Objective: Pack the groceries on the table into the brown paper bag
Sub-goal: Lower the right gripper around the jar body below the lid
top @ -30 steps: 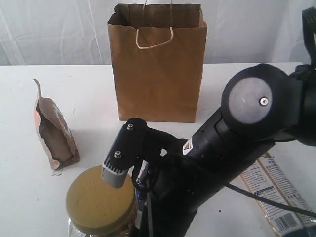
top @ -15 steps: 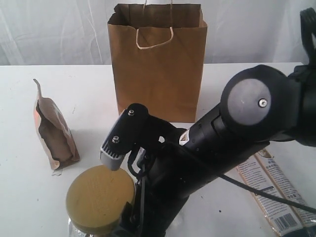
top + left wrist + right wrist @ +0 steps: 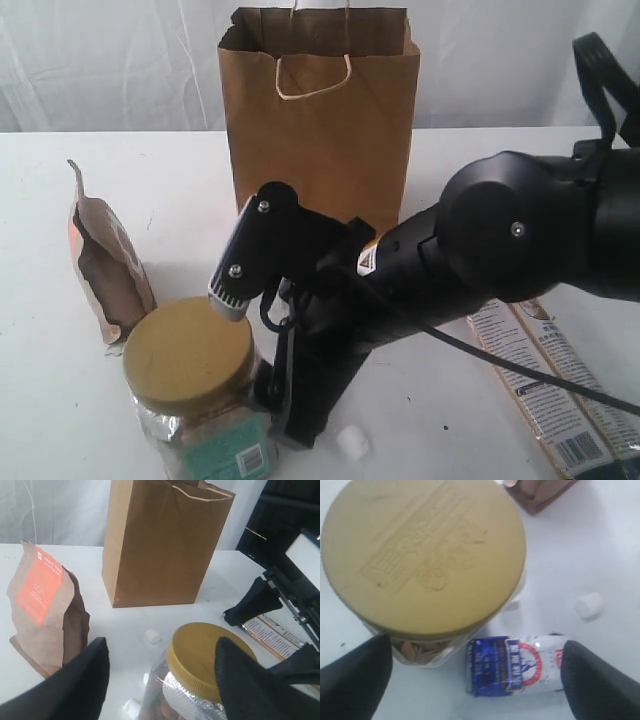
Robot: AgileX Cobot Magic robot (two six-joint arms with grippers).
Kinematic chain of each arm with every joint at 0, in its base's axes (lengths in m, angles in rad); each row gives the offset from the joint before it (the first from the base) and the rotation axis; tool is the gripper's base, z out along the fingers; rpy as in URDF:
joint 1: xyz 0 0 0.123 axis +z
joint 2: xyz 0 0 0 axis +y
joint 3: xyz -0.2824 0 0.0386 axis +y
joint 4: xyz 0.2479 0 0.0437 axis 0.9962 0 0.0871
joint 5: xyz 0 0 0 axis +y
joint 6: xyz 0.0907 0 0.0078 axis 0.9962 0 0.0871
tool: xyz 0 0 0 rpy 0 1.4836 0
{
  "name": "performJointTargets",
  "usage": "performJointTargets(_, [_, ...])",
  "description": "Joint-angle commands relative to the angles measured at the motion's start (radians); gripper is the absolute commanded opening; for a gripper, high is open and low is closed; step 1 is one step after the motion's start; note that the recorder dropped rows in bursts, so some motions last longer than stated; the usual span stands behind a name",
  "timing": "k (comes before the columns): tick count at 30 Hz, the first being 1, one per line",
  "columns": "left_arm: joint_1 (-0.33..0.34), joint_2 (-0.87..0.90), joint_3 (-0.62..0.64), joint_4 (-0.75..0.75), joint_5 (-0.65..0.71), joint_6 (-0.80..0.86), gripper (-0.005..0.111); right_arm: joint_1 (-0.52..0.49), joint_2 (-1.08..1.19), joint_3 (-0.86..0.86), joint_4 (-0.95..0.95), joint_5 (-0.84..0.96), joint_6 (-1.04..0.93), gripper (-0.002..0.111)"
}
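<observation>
Groceries [image 3: 110, 270] stand on the bench [image 3: 180, 170], near of the bag [image 3: 320, 130]. Near left, the jar [image 3: 190, 365] has shifted farther in, in front of the open left gripper [image 3: 160, 645]. Right gripper [image 3: 472, 647], open, has drawn back above the carton [image 3: 515, 670]; nothing is grasped yet.

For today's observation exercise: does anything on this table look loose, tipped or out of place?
A white marshmallow lies loose on the table near the gold-lidded jar, out of any packet. A small blue-white carton appears tipped flat beside that jar rather than standing.
</observation>
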Motion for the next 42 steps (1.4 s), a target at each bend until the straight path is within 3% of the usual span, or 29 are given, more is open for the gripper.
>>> performJointTargets(1, [-0.005,-0.003,-0.006,-0.014,0.009,0.002,0.064,0.004,0.001,0.0,-0.032,-0.16,0.003,0.082])
performJointTargets(7, [-0.005,-0.003,-0.006,-0.014,0.009,0.002,0.064,0.004,0.018,-0.031,-0.027,-0.25,0.024,0.073])
performJointTargets(13, [-0.005,-0.003,-0.006,-0.019,0.031,0.002,0.064,0.004,-0.007,-0.043,-0.025,-0.064,0.256,0.074])
performJointTargets(20, [-0.005,-0.003,-0.006,-0.02,0.026,0.002,0.064,0.004,-0.012,-0.043,0.06,0.158,0.266,0.085])
performJointTargets(26, [-0.005,-0.003,-0.006,-0.02,0.026,0.002,0.064,0.035,0.017,-0.043,0.119,0.091,0.264,0.086])
performJointTargets(32, [-0.005,-0.003,-0.006,-0.02,0.028,0.002,0.064,0.117,0.098,-0.043,0.129,0.005,0.262,0.094])
performJointTargets(42, [-0.005,-0.003,-0.006,-0.02,0.032,0.002,0.064,0.128,0.125,-0.043,0.131,-0.109,0.299,0.095])
